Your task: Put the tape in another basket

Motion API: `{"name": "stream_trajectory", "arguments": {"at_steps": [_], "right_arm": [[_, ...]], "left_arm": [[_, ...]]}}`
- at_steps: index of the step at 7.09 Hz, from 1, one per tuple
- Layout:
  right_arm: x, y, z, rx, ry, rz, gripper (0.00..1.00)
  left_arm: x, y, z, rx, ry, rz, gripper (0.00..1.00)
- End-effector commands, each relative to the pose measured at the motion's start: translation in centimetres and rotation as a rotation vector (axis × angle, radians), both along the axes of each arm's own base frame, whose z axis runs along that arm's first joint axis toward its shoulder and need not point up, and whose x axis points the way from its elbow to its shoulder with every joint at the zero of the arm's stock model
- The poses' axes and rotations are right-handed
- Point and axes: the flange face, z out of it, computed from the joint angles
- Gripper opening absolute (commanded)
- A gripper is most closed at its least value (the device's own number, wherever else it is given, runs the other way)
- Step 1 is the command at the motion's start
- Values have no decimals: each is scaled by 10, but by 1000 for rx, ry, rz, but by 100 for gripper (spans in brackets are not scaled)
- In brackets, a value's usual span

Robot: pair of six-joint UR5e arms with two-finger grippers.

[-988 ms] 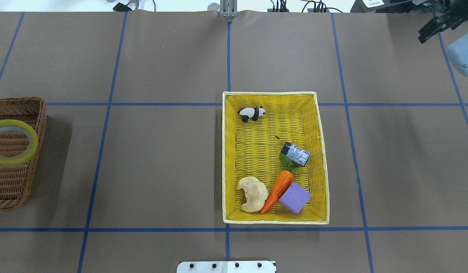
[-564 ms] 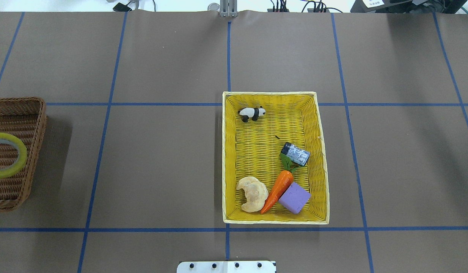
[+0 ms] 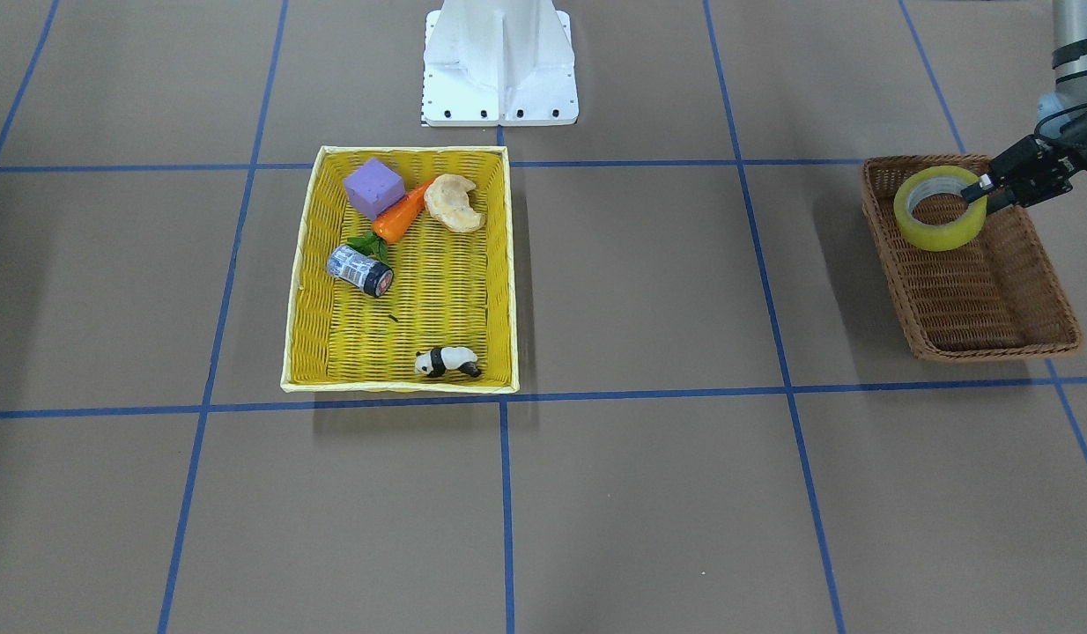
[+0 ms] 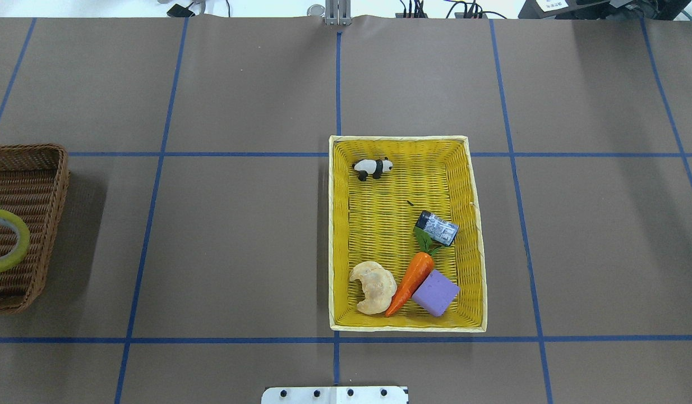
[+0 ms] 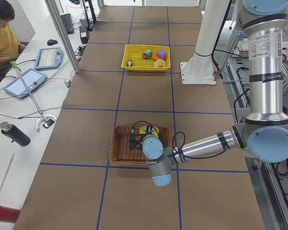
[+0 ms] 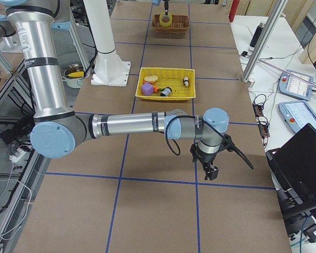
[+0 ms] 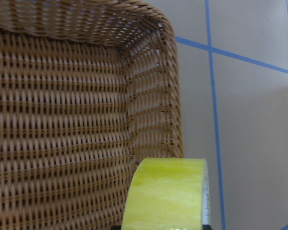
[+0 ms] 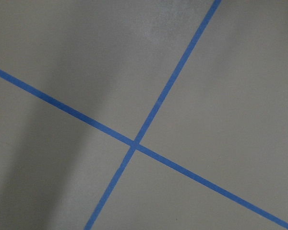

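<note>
The tape [image 3: 938, 236], a yellowish translucent roll, hangs tilted over the robot-side end of the brown wicker basket [image 3: 975, 291]. My left gripper [image 3: 979, 187] is shut on the roll's wall. In the overhead view the tape [image 4: 22, 247] shows at the left edge over the basket [image 4: 43, 185], with the gripper out of frame. The left wrist view shows the tape [image 7: 165, 191] close below, over the basket's corner [image 7: 62, 120]. My right gripper [image 6: 213, 173] hovers over bare table at the far end; I cannot tell whether it is open or shut.
A bright yellow basket [image 4: 399, 138] at mid-table holds a toy panda [image 4: 373, 167], a small cylinder [image 4: 437, 228], a carrot [image 4: 410, 280], a purple block [image 4: 436, 292] and a pastry [image 4: 374, 286]. The robot's white base [image 3: 499, 62] stands behind it.
The tape has moved left and toward the robot's side along the brown basket. The right arm, seen at the overhead view's top right a second ago, has left that view.
</note>
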Motion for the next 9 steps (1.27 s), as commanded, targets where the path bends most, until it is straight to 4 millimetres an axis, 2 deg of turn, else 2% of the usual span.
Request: {"name": "stream_trajectory", "arguments": {"at_steps": [1,2,3,4,6,9], "right_arm": [[0,3,4,-8,-14,2,100],[-1,4,5,-12,-14,1,100],[0,4,5,-13,-14,4,100],[0,4,5,-13,-14,5,100],[0,5,6,-15,-14,5,100],[-1,7,8,-21,-20,6,100]], "left_arm": [[-1,-1,13,15,-8,-24,15],[0,-3,21,40,-2,-23,28],[0,-3,26,69,-2,-20,60],[0,-8,23,83,0,-28,98],[-8,-22,16,105,-7,-85,99],[-52,-39,5,131,-6,-203,99]]}}
